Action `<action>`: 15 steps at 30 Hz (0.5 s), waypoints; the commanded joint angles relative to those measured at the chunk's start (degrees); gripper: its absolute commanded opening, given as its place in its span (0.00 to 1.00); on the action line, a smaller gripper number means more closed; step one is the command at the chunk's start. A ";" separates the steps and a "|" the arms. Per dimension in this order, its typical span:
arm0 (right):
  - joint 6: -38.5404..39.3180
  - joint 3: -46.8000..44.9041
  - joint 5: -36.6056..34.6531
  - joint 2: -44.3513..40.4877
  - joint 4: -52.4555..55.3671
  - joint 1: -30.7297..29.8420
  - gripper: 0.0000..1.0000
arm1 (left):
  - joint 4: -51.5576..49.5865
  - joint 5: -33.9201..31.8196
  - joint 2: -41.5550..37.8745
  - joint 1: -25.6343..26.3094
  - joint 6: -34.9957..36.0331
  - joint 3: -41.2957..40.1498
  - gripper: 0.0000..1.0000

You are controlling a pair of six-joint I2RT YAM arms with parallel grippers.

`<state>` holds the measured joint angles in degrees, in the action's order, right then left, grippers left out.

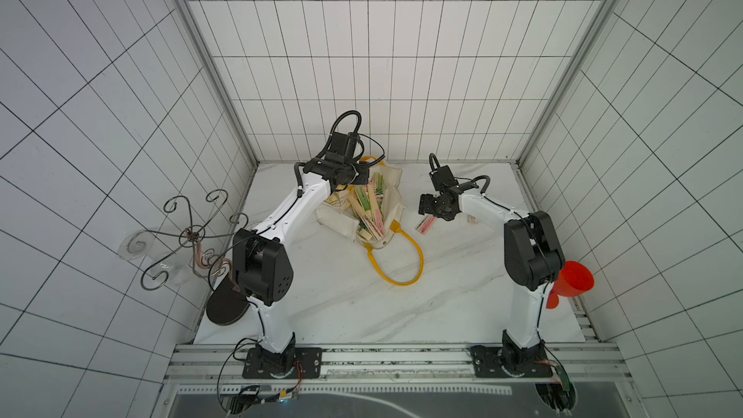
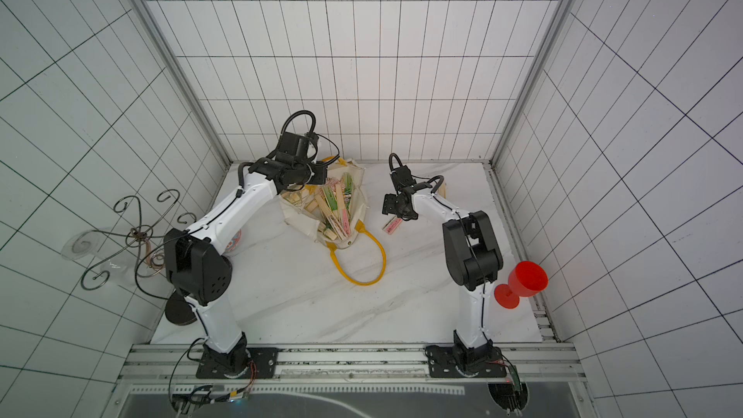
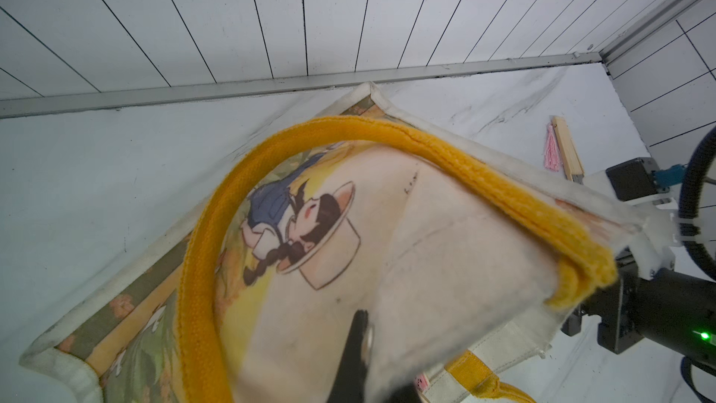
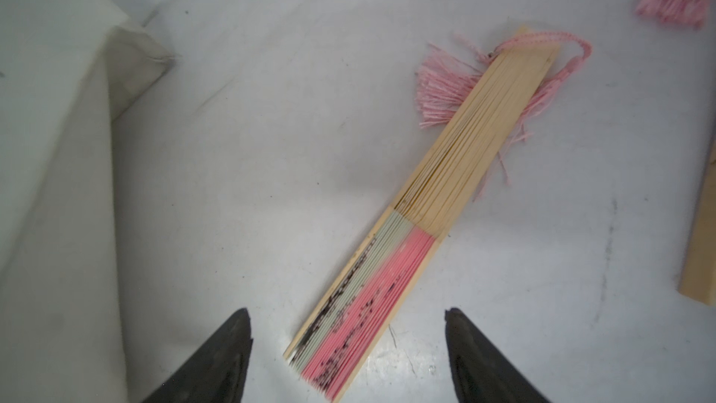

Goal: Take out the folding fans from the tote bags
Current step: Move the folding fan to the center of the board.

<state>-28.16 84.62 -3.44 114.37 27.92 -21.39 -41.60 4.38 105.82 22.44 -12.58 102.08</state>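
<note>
Right wrist view: your right gripper (image 4: 346,312) is spread apart over a pink folding fan (image 4: 426,195). Your left gripper (image 3: 360,354) pinches the tote bag (image 3: 445,257).

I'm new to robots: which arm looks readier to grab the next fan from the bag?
Probably the right one. The right gripper hangs open and empty over a pink fan on the table, beside the tote bag of fans. The left gripper is shut on the bag's fabric.
</note>
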 commanded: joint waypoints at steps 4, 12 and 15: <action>-2.77 -2.09 -4.23 3.80 0.39 -0.38 0.79 | 0.72 0.98 0.26 -0.29 0.10 -0.83 0.00; -1.26 0.35 -4.01 8.01 -0.92 -0.24 0.64 | 0.85 1.42 0.88 -0.44 0.05 -0.75 0.00; 0.70 2.57 -3.42 10.43 -0.76 0.46 0.45 | 0.90 1.42 1.05 -0.62 0.09 -0.57 0.00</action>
<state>-28.58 85.06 -7.62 120.25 25.91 -21.30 -41.25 4.86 105.86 22.26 -12.45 101.86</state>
